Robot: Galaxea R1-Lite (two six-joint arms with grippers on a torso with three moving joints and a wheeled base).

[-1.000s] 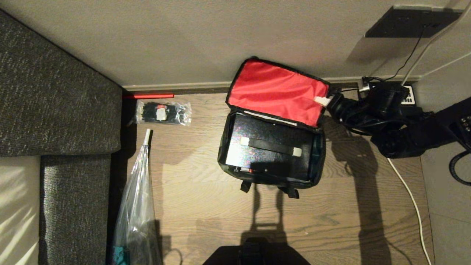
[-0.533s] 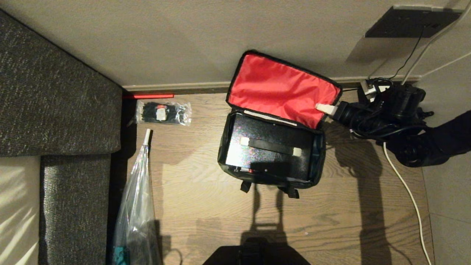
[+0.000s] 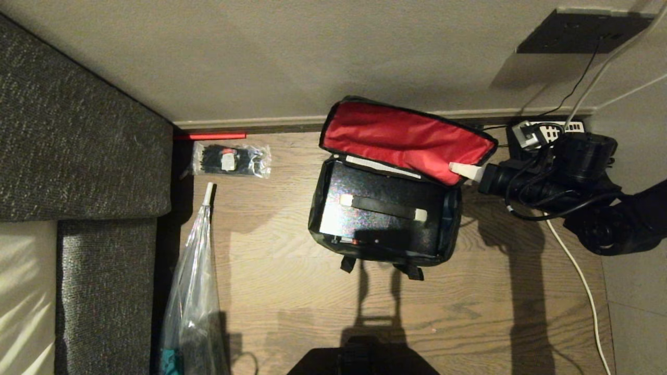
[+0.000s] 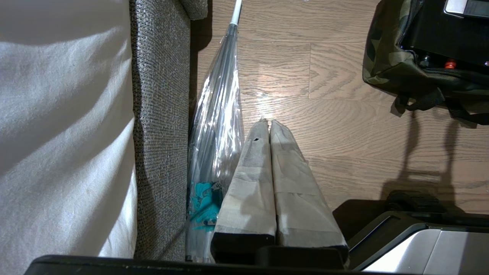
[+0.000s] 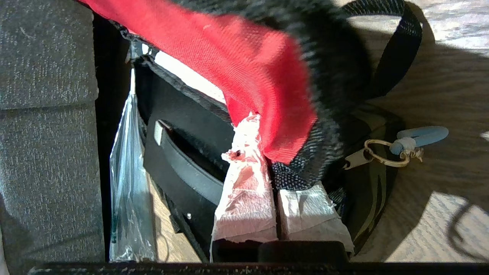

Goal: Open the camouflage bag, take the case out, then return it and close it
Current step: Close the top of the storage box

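Observation:
The camouflage bag [image 3: 452, 229] stands open on the wooden floor near the wall. Its red-lined lid [image 3: 401, 138] stands open, tilted back toward the wall. The black case [image 3: 385, 213] lies inside, a strap across its top. My right gripper [image 3: 464, 170] is at the lid's right corner, shut on the lid's edge. In the right wrist view the red lining [image 5: 248, 65] and black trim run between the taped fingers [image 5: 244, 198] of that gripper [image 5: 267, 160]. My left gripper [image 4: 267, 124] is parked high beside the sofa, shut and empty; the bag's front corner [image 4: 386, 65] shows from there.
A grey sofa [image 3: 78, 130] fills the left side, with a clear plastic-wrapped umbrella [image 3: 193, 291] lying along it. A small packet of black ties [image 3: 231, 159] lies by the skirting. A power strip [image 3: 547, 130] and a white cable [image 3: 578, 276] are behind my right arm.
My right gripper has moved right and down in the head view with the lid's corner in it. The lid has tipped slightly but still stands open toward the wall.

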